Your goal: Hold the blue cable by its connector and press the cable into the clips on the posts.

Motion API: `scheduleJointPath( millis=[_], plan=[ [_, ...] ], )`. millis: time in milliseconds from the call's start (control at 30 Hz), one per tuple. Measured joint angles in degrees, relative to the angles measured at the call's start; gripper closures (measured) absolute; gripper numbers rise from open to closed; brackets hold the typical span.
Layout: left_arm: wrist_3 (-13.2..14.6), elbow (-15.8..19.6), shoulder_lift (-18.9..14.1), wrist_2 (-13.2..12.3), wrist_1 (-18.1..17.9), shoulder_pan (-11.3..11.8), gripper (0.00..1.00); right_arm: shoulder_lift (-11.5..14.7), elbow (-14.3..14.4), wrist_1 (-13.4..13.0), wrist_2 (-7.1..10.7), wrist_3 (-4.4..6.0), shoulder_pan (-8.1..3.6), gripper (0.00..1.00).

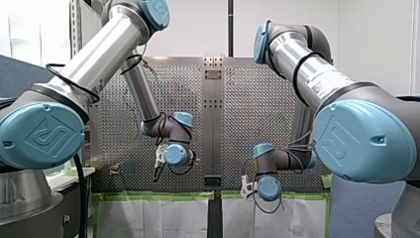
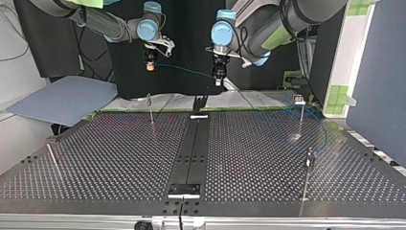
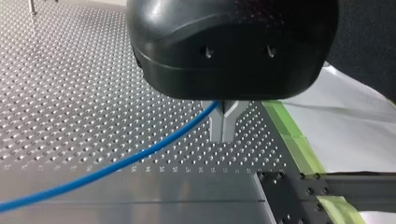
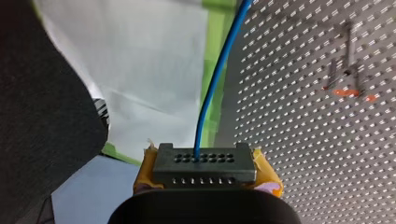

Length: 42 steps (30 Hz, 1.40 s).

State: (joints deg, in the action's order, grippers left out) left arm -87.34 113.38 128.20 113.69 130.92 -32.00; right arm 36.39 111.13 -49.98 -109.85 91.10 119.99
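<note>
In the right wrist view my right gripper (image 4: 204,173) is shut with its yellow pads (image 4: 265,171) on a black connector block (image 4: 204,163). The blue cable (image 4: 218,74) leaves the block and runs ahead along the green tape. In the left wrist view my left gripper (image 3: 223,136) has its metal fingers shut on the blue cable (image 3: 140,156), which trails off to one side over the perforated plate. In the top view both grippers hang above the table's far edge, my right gripper (image 2: 150,64) at the left and my left gripper (image 2: 218,76) at the right, with the cable (image 2: 184,70) strung between them.
Thin posts stand on the perforated table (image 2: 119,158): one far left of centre (image 2: 151,109), one far right with a clip (image 2: 300,103), one near right (image 2: 307,175), one near left (image 2: 53,160). A black rail (image 2: 194,148) runs down the middle. Green tape (image 3: 292,135) lines the table's edge.
</note>
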Motion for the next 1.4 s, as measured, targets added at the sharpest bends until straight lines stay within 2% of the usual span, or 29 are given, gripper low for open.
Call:
scheduleJointPath(
  millis=[133,233,533,700,867,1033,1200,1400],
  plan=[
    [-0.05,-1.63,2.06,-0.05,-0.90,-1.16,1.00,-0.19,2.24,-2.10,2.26,-1.39,-2.33,1.00],
    [-0.09,-3.29,3.79,0.21,-0.48,-2.27,1.00,-0.18,3.03,-3.74,3.93,-2.01,-4.01,1.00],
    [-0.80,-8.04,9.08,0.62,0.00,-5.23,1.00,0.54,2.70,-8.80,9.41,-2.14,-9.49,1.00],
    [-1.47,-10.04,11.26,0.81,0.71,-6.82,1.00,1.89,1.32,-8.80,12.15,-1.58,-12.22,1.00],
    [-2.65,-12.44,13.64,1.50,2.55,-8.92,1.00,2.53,-0.74,-6.90,14.58,-1.43,-14.77,1.00],
    [-4.78,-15.31,16.00,2.13,3.01,-10.77,1.00,2.58,-2.11,-5.16,15.58,-1.96,-16.41,1.00],
    [-5.49,-18.09,16.53,3.21,4.97,-11.57,1.00,2.56,-2.97,-4.83,16.39,-2.82,-17.25,1.00],
    [-6.06,-21.55,16.58,3.89,6.94,-12.17,1.00,2.52,-4.64,-3.68,19.00,-3.61,-18.48,1.00]
  ],
)
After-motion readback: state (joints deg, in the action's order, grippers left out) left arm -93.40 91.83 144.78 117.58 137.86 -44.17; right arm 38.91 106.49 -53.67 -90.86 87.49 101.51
